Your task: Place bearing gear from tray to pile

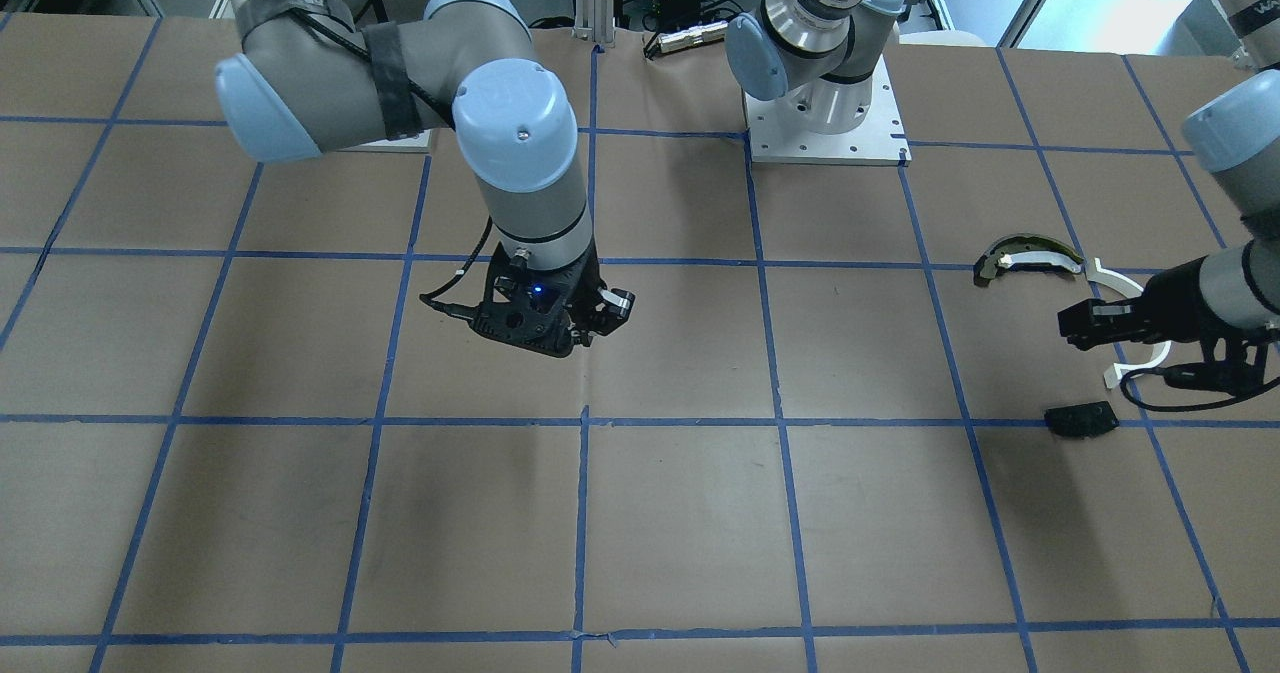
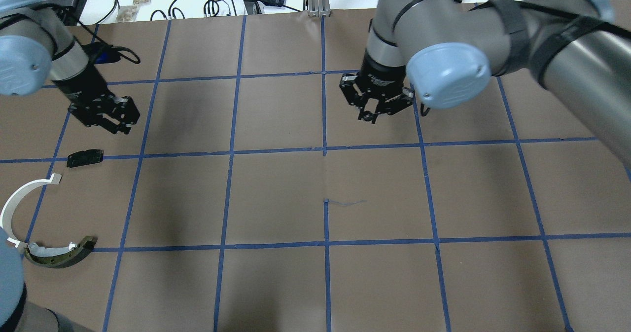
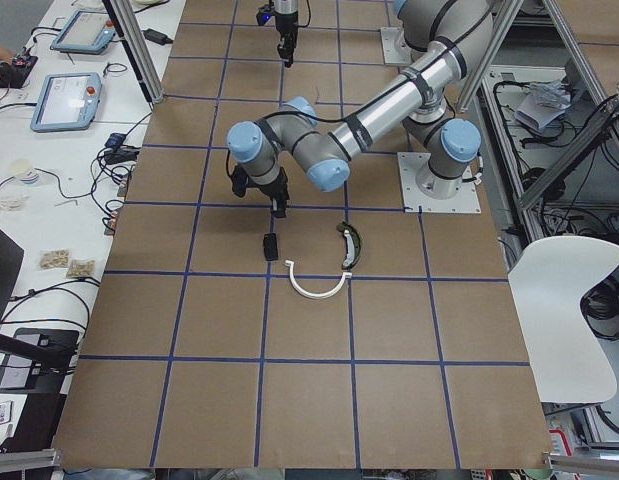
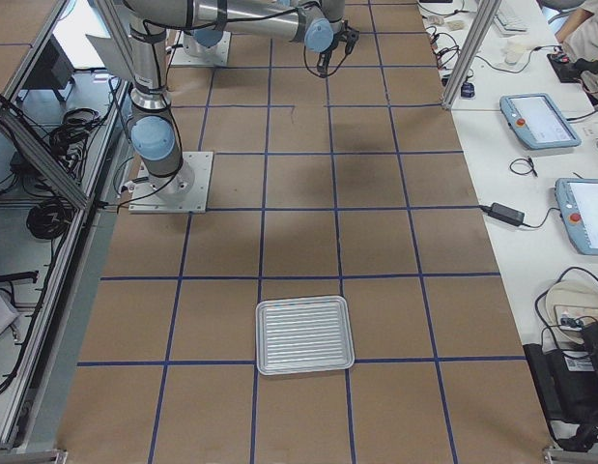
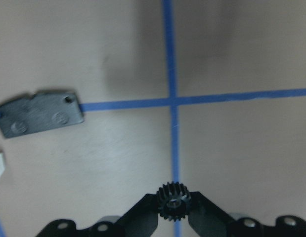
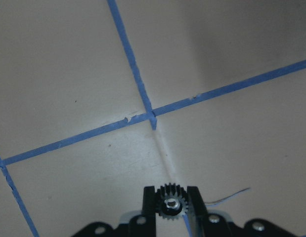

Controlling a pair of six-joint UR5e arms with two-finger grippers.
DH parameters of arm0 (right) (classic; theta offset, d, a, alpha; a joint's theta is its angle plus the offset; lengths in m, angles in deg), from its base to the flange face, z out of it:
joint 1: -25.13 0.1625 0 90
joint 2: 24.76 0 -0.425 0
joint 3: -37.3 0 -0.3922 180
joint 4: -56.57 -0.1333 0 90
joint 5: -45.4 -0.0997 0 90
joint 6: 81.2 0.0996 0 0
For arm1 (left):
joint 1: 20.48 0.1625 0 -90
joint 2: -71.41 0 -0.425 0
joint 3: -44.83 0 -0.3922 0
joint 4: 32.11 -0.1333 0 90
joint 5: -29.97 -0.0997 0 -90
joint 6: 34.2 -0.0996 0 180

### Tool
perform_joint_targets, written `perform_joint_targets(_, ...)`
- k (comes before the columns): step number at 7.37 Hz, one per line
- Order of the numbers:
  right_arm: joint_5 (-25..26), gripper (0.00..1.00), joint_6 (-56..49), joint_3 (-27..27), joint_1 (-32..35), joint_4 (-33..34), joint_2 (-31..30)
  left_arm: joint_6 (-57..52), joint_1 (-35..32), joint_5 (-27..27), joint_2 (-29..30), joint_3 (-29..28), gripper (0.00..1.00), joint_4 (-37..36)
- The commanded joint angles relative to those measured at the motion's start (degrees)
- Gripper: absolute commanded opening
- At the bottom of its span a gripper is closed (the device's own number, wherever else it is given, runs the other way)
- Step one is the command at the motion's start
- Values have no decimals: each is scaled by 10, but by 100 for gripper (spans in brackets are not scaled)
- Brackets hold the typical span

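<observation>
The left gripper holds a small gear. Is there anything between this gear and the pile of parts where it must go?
Nothing visible does. The left gripper holds the gear near the black plate, with only taped paper between them; the white half-ring and the olive curved piece lie beyond it.

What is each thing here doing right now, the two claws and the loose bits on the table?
left gripper: shut on first bearing gear, near the black plate.
right gripper: shut on second bearing gear.
black plate: lying flat, loose.
white half-ring: lying flat, one end by the olive curved piece.
olive curved piece: lying loose on the table.
tray: flat on the table, no parts visible in it.
</observation>
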Motion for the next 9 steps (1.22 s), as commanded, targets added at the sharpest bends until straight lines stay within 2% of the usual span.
perform_joint_targets(1,4,40,9,1,9,13,10,-50,74,-10,24,6,0,-4)
perform_joint_targets(2,7,73,17,1,10,8,7,-49,77,-10,34,6,0,-5)
perform_joint_targets(3,10,91,17,1,10,7,7,-48,77,-10,47,4,0,-10)
perform_joint_targets(4,32,98,10,1,10,8,8,-44,77,-10,64,4,0,-29)
perform_joint_targets(6,38,100,-36,-7,-21,3,-7,-39,75,-5,90,4,0,-33)
perform_joint_targets(7,37,100,-92,-12,-64,-35,-42,-39,75,-5,97,4,0,-38)
perform_joint_targets(8,36,100,-182,-25,-122,-104,-85,-38,73,-4,104,4,0,-39)
perform_joint_targets(9,37,100,-246,-41,-163,-154,-119,-37,71,-4,105,4,8,-39)
